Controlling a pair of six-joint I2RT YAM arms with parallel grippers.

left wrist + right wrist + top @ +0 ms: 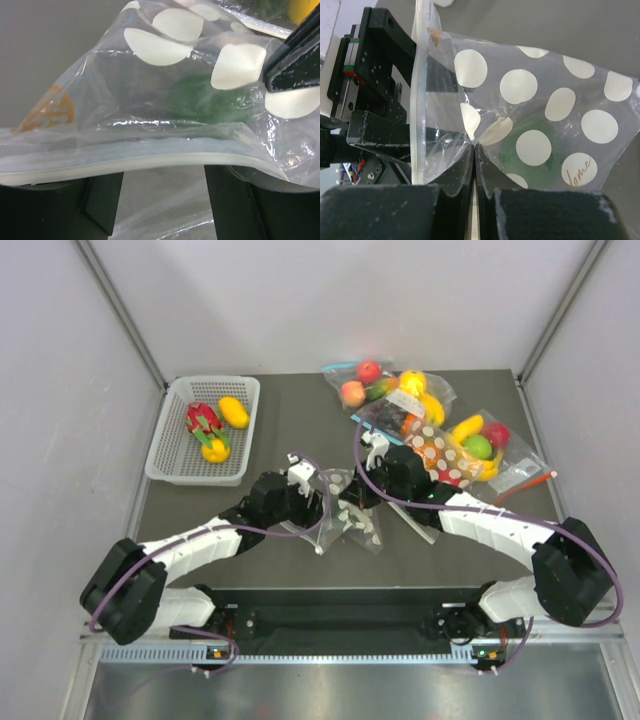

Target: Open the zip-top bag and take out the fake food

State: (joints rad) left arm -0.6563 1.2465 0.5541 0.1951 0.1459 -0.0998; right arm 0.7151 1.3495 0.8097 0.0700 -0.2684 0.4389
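My left claw is still open while my right claw clamps the zip-top bag mid-desk; green fake food remains inside, unopened yet.

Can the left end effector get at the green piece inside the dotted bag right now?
Probably not. The left end effector is still open around the zip-top bag's zip edge, and the green piece sits behind plastic, with the right end effector pinching the film.
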